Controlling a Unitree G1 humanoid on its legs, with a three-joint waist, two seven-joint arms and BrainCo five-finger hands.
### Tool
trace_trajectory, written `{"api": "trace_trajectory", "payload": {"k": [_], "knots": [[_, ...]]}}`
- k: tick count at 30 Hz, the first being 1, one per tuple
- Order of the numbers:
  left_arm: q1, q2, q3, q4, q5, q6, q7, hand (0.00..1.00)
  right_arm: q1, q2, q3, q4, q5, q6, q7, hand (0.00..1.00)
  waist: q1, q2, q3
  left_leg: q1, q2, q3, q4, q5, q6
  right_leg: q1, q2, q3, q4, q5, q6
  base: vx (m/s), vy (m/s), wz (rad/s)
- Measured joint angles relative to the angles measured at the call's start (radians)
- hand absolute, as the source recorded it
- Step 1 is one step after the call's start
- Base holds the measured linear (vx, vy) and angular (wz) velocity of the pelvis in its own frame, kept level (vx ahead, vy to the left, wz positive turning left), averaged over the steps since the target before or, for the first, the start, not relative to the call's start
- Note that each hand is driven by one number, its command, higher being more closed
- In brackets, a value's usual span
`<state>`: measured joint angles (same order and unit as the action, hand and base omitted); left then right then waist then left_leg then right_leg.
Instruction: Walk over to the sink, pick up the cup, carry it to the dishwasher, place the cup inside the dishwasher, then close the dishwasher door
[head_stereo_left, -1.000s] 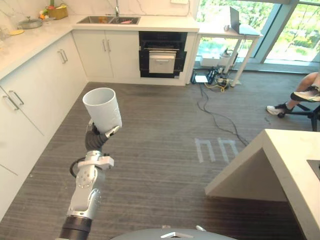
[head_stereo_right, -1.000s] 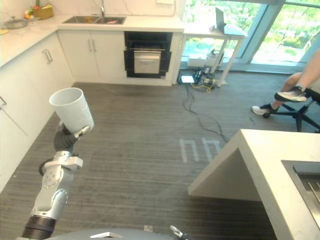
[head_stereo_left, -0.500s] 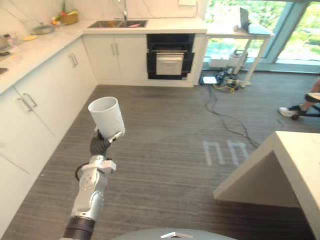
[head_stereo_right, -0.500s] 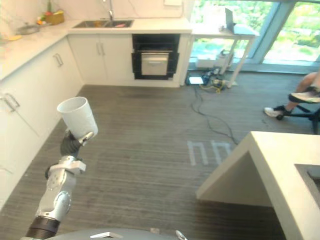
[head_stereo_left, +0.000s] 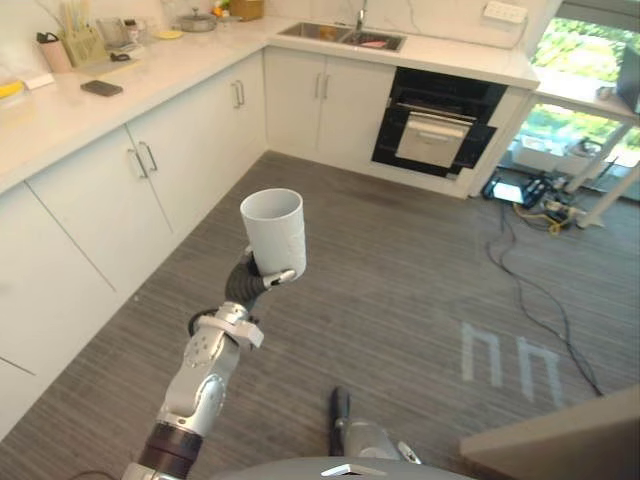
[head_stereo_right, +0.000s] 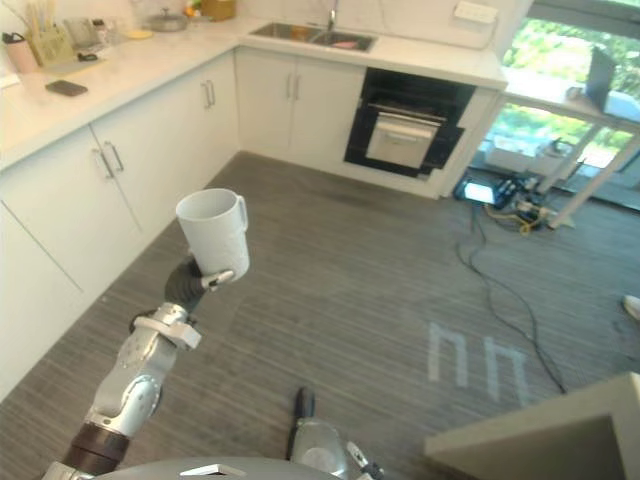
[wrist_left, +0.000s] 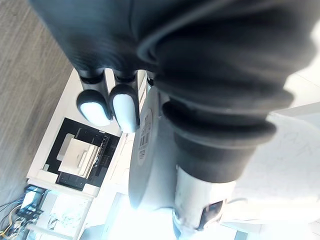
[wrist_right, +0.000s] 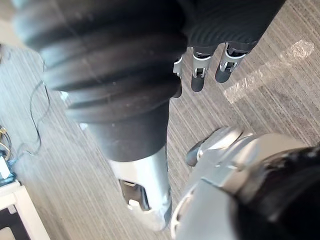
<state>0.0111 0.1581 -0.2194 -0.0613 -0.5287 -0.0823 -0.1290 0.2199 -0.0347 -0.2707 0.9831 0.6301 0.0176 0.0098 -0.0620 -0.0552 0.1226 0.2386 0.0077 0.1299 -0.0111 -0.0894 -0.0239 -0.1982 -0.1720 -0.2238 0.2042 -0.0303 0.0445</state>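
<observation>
1. Left hand (head_stereo_left: 266, 278), fingers curled round the white cup (head_stereo_left: 275, 228), holds it upright at 11 o'clock.
2. Your risk: walking sway toward the dishwasher (head_stereo_left: 432, 128) at 1 o'clock could loosen that low grip.

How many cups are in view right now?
1. The white cup is upright in the left hand, held over the floor. Items on the far counter are too small to tell, so more could be there.
</observation>
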Motion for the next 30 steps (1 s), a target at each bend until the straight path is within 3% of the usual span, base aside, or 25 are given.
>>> {"api": "trace_trajectory", "payload": {"k": [1, 3, 4, 5, 6, 7, 8, 9, 10, 11, 12, 14, 16, 17, 18, 19, 20, 21, 22, 23, 24, 27, 28, 29, 30], "knots": [[0.020, -0.008, 0.026, -0.039, -0.011, -0.001, -0.020, 1.00, 0.020, 0.000, 0.005, -0.020, 0.000, 0.000, -0.001, 0.00, 0.000, 0.000, -0.002, 0.020, 0.005, -0.006, 0.025, -0.035, -0.015, 0.001, -0.003, 0.003, 0.049, 0.034, -0.016, 0.47, -0.274, 0.22], [0.042, -0.023, 0.028, -0.075, -0.037, 0.008, -0.042, 1.00, 0.050, -0.014, 0.002, -0.033, 0.000, -0.015, 0.000, 0.00, -0.002, 0.045, -0.016, 0.039, 0.047, -0.015, 0.054, -0.089, -0.044, 0.002, 0.028, -0.016, 0.116, 0.029, -0.021, 0.40, -0.204, 0.14], [0.063, -0.043, 0.027, -0.089, -0.037, 0.019, -0.059, 1.00, 0.061, -0.030, 0.002, -0.033, 0.000, -0.018, 0.000, 0.00, -0.003, 0.088, -0.034, 0.056, 0.083, -0.016, 0.057, -0.118, -0.030, 0.006, 0.059, -0.032, 0.144, -0.020, -0.031, 0.44, -0.144, -0.02], [0.070, -0.053, 0.018, -0.087, -0.036, 0.028, -0.066, 1.00, 0.063, -0.038, 0.000, -0.029, 0.000, -0.024, 0.000, 0.00, -0.008, 0.106, -0.047, 0.050, 0.102, -0.015, 0.150, -0.139, -0.024, 0.019, 0.076, -0.040, 0.160, -0.064, -0.041, 0.45, -0.131, -0.01], [0.072, -0.063, 0.015, -0.085, -0.035, 0.033, -0.066, 1.00, 0.063, -0.035, 0.000, -0.028, -0.001, -0.025, 0.000, 0.00, -0.015, 0.103, -0.046, 0.022, 0.104, -0.013, 0.243, -0.145, -0.030, 0.032, 0.076, -0.046, 0.161, -0.080, -0.045, 0.49, -0.198, 0.14], [0.081, -0.077, 0.005, -0.085, -0.035, 0.033, -0.066, 1.00, 0.067, -0.028, 0.000, -0.025, -0.007, -0.023, 0.001, 0.00, -0.027, 0.093, -0.045, -0.044, 0.118, -0.007, 0.444, -0.129, -0.056, 0.080, 0.077, -0.062, 0.154, -0.110, -0.050, 0.46, -0.224, 0.20], [0.084, -0.093, -0.005, -0.085, -0.035, 0.030, -0.068, 1.00, 0.083, -0.029, -0.011, -0.027, -0.008, -0.027, 0.002, 0.00, -0.027, 0.097, -0.045, -0.124, 0.164, -0.011, 0.652, -0.070, -0.150, 0.132, 0.096, -0.067, 0.136, -0.134, -0.053, 0.44, -0.220, 0.15], [0.087, -0.101, -0.010, -0.085, -0.036, 0.024, -0.068, 1.00, 0.092, -0.035, -0.012, -0.027, -0.008, -0.036, 0.003, 0.00, -0.024, 0.107, -0.050, -0.173, 0.191, -0.017, 0.751, -0.020, -0.187, 0.154, 0.111, -0.067, 0.125, -0.144, -0.057, 0.41, -0.108, -0.07], [0.099, -0.104, -0.015, -0.086, -0.036, 0.004, -0.069, 1.00, 0.091, -0.046, -0.010, -0.028, -0.009, -0.048, 0.003, 0.00, -0.017, 0.122, -0.055, -0.242, 0.241, -0.014, 0.915, 0.099, -0.166, 0.201, 0.141, -0.060, 0.098, -0.159, -0.068, 0.42, -0.064, -0.30], [0.107, -0.103, -0.013, -0.085, -0.036, -0.007, -0.066, 1.00, 0.087, -0.053, 0.002, -0.039, -0.008, -0.060, 0.001, 0.00, -0.012, 0.130, -0.051, -0.299, 0.291, 0.014, 1.059, 0.088, -0.135, 0.243, 0.164, -0.040, 0.079, -0.174, -0.077, 0.51, -0.051, -0.53], [0.113, -0.103, -0.004, -0.084, -0.036, -0.011, -0.059, 1.00, 0.081, -0.060, 0.018, -0.073, -0.006, -0.067, -0.002, 0.00, -0.003, 0.125, -0.048, -0.351, 0.312, 0.054, 1.127, 0.018, -0.073, 0.277, 0.169, -0.012, 0.065, -0.182, -0.085, 0.40, -0.029, -0.57], [0.122, -0.102, 0.020, -0.084, -0.036, -0.019, -0.049, 1.00, 0.043, -0.072, 0.023, -0.101, 0.003, -0.070, -0.007, 0.00, 0.013, 0.116, -0.047, -0.388, 0.306, 0.098, 1.060, -0.070, -0.031, 0.308, 0.165, 0.039, 0.031, -0.185, -0.084, 0.32, 0.018, -0.90], [0.132, -0.095, 0.044, -0.084, -0.036, -0.041, -0.043, 1.00, -0.023, -0.091, 0.055, -0.120, 0.013, -0.082, 0.000, 0.00, 0.040, 0.100, -0.047, -0.407, 0.238, 0.092, 0.787, -0.122, -0.027, 0.322, 0.135, 0.116, 0.010, -0.193, -0.071, 0.37, 0.123, -1.23], [0.136, -0.098, 0.059, -0.086, -0.036, -0.054, -0.042, 1.00, -0.049, -0.096, 0.096, -0.177, 0.015, -0.084, 0.001, 0.00, 0.042, 0.095, -0.046, -0.412, 0.184, 0.050, 0.531, -0.111, -0.037, 0.334, 0.117, 0.158, -0.011, -0.197, -0.062, 0.38, 0.222, -1.08], [0.144, -0.102, 0.073, -0.094, -0.028, -0.062, -0.032, 1.00, -0.060, -0.097, 0.130, -0.252, 0.036, -0.085, 0.001, 0.00, 0.045, 0.100, -0.046, -0.414, 0.154, -0.017, 0.265, -0.044, -0.076, 0.337, 0.108, 0.195, -0.028, -0.195, -0.045, 0.39, 0.258, -0.96], [0.149, -0.103, 0.082, -0.107, -0.019, -0.063, -0.027, 1.00, -0.067, -0.102, 0.139, -0.283, 0.044, -0.089, 0.001, 0.00, 0.045, 0.109, -0.042, -0.428, 0.156, -0.042, 0.195, -0.024, -0.102, 0.337, 0.112, 0.213, -0.036, -0.201, -0.036, 0.31, 0.252, -0.80], [0.154, -0.102, 0.097, -0.117, -0.012, -0.074, -0.026, 1.00, -0.069, -0.100, 0.154, -0.315, 0.052, -0.099, 0.002, 0.00, 0.043, 0.121, -0.036, -0.453, 0.166, -0.054, 0.156, -0.006, -0.122, 0.352, 0.122, 0.233, -0.047, -0.210, 0.000, 0.43, 0.358, -0.83], [0.163, -0.094, 0.118, -0.112, -0.001, -0.090, -0.027, 1.00, -0.072, -0.088, 0.165, -0.339, 0.057, -0.108, 0.002, 0.00, 0.050, 0.119, -0.032, -0.442, 0.169, -0.033, 0.186, 0.110, -0.115, 0.399, 0.114, 0.270, -0.047, -0.241, 0.036, 0.46, 0.366, -0.79], [0.169, -0.089, 0.133, -0.113, 0.004, -0.097, -0.027, 1.00, -0.072, -0.083, 0.178, -0.340, 0.065, -0.109, 0.003, 0.00, 0.052, 0.101, -0.029, -0.429, 0.158, -0.016, 0.211, 0.137, -0.096, 0.421, 0.091, 0.273, -0.045, -0.250, 0.040, 0.59, 0.403, -0.61], [0.167, -0.082, 0.157, -0.112, 0.002, -0.103, -0.027, 1.00, -0.072, -0.073, 0.189, -0.346, 0.071, -0.111, 0.002, 0.00, 0.044, 0.055, -0.023, -0.432, 0.131, -0.005, 0.283, 0.113, -0.061, 0.449, 0.050, 0.264, -0.038, -0.255, 0.047, 0.50, 0.279, -0.19], [0.161, -0.073, 0.179, -0.112, -0.001, -0.107, -0.027, 1.00, -0.062, -0.072, 0.186, -0.376, 0.071, -0.111, 0.002, 0.00, 0.038, 0.026, -0.021, -0.436, 0.106, 0.009, 0.332, 0.073, -0.037, 0.450, 0.016, 0.254, 0.001, -0.245, 0.042, 0.48, 0.257, -0.02], [0.140, -0.065, 0.177, -0.112, -0.006, -0.107, -0.027, 1.00, -0.045, -0.071, 0.144, -0.461, 0.069, -0.110, 0.006, 0.00, 0.037, -0.003, -0.019, -0.397, 0.055, 0.042, 0.353, 0.008, 0.005, 0.361, -0.056, 0.197, 0.247, -0.214, 0.093, 0.45, 0.275, -0.05], [0.130, -0.059, 0.176, -0.112, 0.001, -0.107, -0.027, 1.00, -0.038, -0.070, 0.139, -0.492, 0.066, -0.109, 0.013, 0.00, 0.038, -0.013, -0.012, -0.342, 0.031, 0.063, 0.330, -0.015, 0.019, 0.279, -0.107, 0.172, 0.453, -0.143, 0.134, 0.38, 0.254, -0.21], [0.123, -0.049, 0.173, -0.113, 0.016, -0.107, -0.026, 1.00, -0.041, -0.058, 0.139, -0.523, 0.052, -0.106, 0.033, 0.00, 0.032, -0.014, -0.009, -0.283, 0.008, 0.067, 0.299, -0.034, 0.033, 0.199, -0.164, 0.138, 0.647, -0.041, 0.129, 0.37, 0.215, -0.12], [0.118, -0.042, 0.171, -0.113, 0.026, -0.107, -0.026, 1.00, -0.034, -0.049, 0.143, -0.539, 0.043, -0.104, 0.040, 0.00, 0.026, -0.008, -0.004, -0.255, 0.002, 0.066, 0.289, -0.046, 0.041, 0.161, -0.184, 0.117, 0.748, -0.043, 0.114, 0.34, 0.156, -0.04]]}}
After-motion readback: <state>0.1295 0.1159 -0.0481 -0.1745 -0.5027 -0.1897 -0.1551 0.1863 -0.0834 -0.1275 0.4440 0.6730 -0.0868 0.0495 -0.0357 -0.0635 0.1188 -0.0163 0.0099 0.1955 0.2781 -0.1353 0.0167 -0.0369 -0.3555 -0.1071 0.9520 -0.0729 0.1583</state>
